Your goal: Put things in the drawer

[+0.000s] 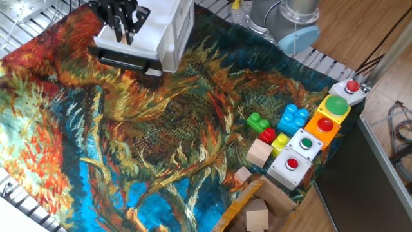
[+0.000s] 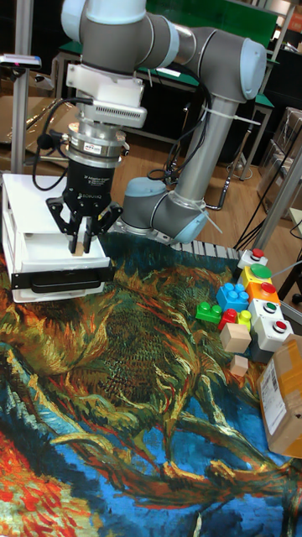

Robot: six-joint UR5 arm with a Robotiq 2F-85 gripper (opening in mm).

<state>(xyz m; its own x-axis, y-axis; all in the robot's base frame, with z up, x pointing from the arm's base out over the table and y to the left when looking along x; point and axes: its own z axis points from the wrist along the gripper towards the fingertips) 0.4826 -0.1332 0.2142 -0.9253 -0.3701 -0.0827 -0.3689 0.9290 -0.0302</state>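
The drawer (image 1: 143,46) of the small white box stands pulled out at the far left, its dark-edged front panel (image 2: 63,284) facing the cloth. My gripper (image 1: 123,37) hangs just above the drawer's tray (image 2: 38,250), fingers pointing down. In the tall fixed view a tiny pale tan cube (image 2: 77,244) shows pinched between the fingertips of the gripper (image 2: 80,246). In the fixed view a small sliver of the cube shows. Another small tan cube (image 1: 243,174) lies on the cloth near the cardboard box.
At the right sit a larger wooden block (image 1: 259,153), green, red, yellow and blue toy bricks (image 1: 293,118), and a row of button boxes (image 1: 309,143). A brown cardboard box (image 1: 239,209) holding a wooden block stands at the front right corner. The arm's base (image 2: 168,214) rises behind the table.
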